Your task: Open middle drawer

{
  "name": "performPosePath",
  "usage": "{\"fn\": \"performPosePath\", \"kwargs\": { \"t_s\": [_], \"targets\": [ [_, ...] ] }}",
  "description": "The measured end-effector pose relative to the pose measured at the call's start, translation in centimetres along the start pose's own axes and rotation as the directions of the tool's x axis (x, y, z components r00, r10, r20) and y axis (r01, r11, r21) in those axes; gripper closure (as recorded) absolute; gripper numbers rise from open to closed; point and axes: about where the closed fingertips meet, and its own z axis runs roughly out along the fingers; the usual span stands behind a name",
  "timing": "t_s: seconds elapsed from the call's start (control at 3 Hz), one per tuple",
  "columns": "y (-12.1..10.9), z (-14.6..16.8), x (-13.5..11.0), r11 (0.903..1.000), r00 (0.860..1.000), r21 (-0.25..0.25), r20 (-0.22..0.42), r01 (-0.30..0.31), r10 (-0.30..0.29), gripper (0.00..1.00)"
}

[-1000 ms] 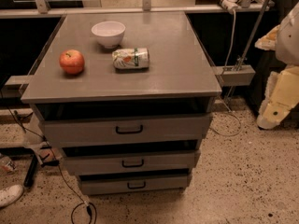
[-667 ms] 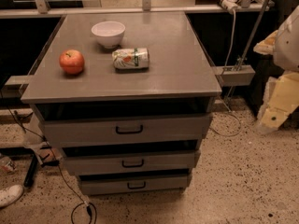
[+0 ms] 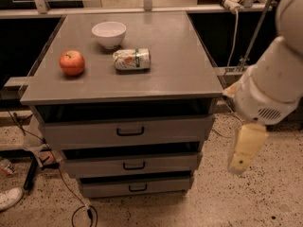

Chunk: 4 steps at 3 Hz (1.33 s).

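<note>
Well right of the middle drawer (image 3: 132, 162) hangs the gripper (image 3: 242, 154), fully open.

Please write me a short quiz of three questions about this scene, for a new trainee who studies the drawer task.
1. True or false: the robot's cream hand is touching the small black bar handle of the grey metal middle drawer.
2. Which thing lies on its side on the grey cabinet top? A) red apple B) white bowl C) green-and-white can
3. Fill in: the hand hangs low beside the cabinet, at the picture's ___ side.

Key: 1 false, the hand is apart from the drawers; 2 C; 3 right.
</note>
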Motion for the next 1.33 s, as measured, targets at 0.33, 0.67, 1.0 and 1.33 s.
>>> {"fn": "performPosePath", "kwargs": {
  "t_s": [0.33,0.67,1.0,1.33],
  "targets": [
    [1.2,3.9,-1.0,0.9979,1.000,-0.062,0.022,0.019,-0.017,0.00],
    [1.3,4.0,-0.9,0.9978,1.000,-0.064,0.021,0.018,-0.017,0.00],
    [2.6,5.8,-1.5,0.9940,0.998,-0.109,0.062,0.004,0.003,0.00],
    [4.2,11.3,-3.8,0.9838,0.995,-0.176,0.082,-0.036,0.051,0.00]
  ]
}}
